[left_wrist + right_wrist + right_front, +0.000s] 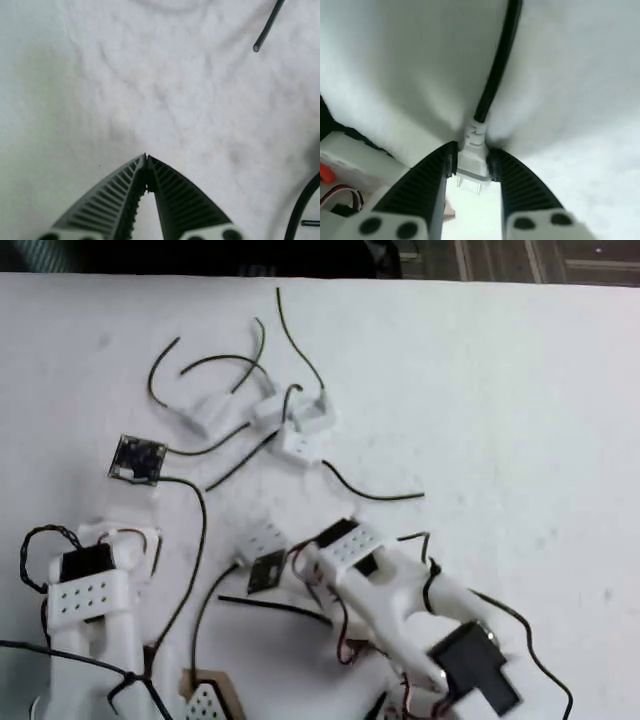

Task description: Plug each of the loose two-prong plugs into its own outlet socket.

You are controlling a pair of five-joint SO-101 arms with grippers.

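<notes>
From the high view I see the white table [520,390] with a bunch of small white blocks [298,430] and thin black cords near the far middle (I cannot tell from here which are plugs and which are sockets). A little dark square [137,458] lies beside them. The left arm [90,595] sits at the near corner, well apart from the bunch. The right arm [385,585] reaches in toward the middle. In the left wrist view the left gripper [146,161] has its two fingers pressed together with nothing between them, over bare table. A loose cord end [256,47] lies a little way off. In the right wrist view the right gripper [470,148] is squeezed tight on a white plug [474,162], one finger on each side. The plug's long way runs along the line of the fingers. Its two metal prongs [479,187] point back toward the wrist, and its black cord [495,75] leads away over the table. I think the plug is light and hard, with smooth sides that could slip, and the bendy cord may tug on it. The body is the place to hold, not the cord or the thin prongs. With the prongs pointing back at the arm, I guess it must be turned before it can go into a socket.
</notes>
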